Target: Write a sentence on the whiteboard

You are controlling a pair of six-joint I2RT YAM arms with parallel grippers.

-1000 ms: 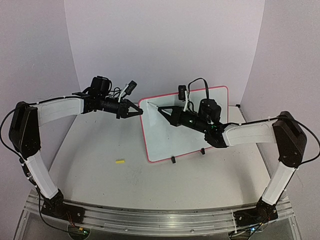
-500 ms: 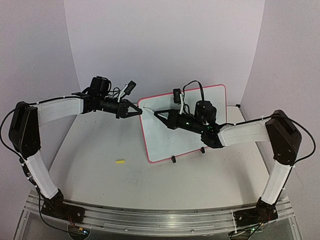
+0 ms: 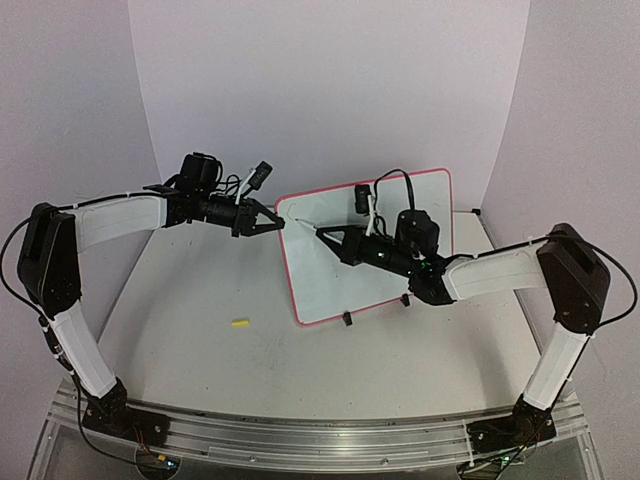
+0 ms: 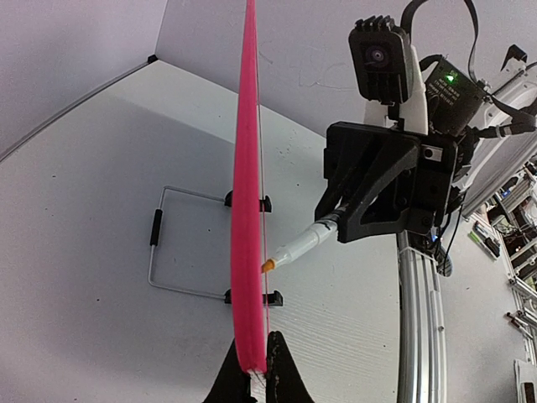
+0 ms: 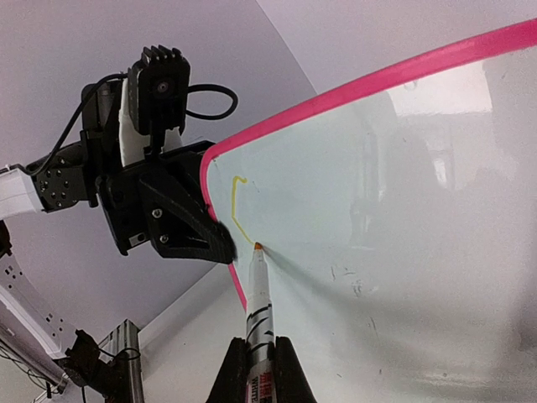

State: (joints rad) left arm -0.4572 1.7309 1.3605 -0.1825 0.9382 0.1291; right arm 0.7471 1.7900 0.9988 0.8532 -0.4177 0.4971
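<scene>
The whiteboard [image 3: 322,285] stands at the far centre-right of the surface [image 3: 200,300], its left rim pinched by the closed left gripper [image 4: 254,369]. The sentence [image 5: 232,210] is so far one yellow hooked stroke near the upper-left corner. Over the last second the marker [image 5: 258,294], clamped in the right gripper [image 5: 258,351], has drawn downward, so writing has barely begun. The barrel print is illegible.

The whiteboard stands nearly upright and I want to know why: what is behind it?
A thin wire prop rests on the table behind the whiteboard, joined at its black feet. The board's back face is hidden, edge-on.
</scene>
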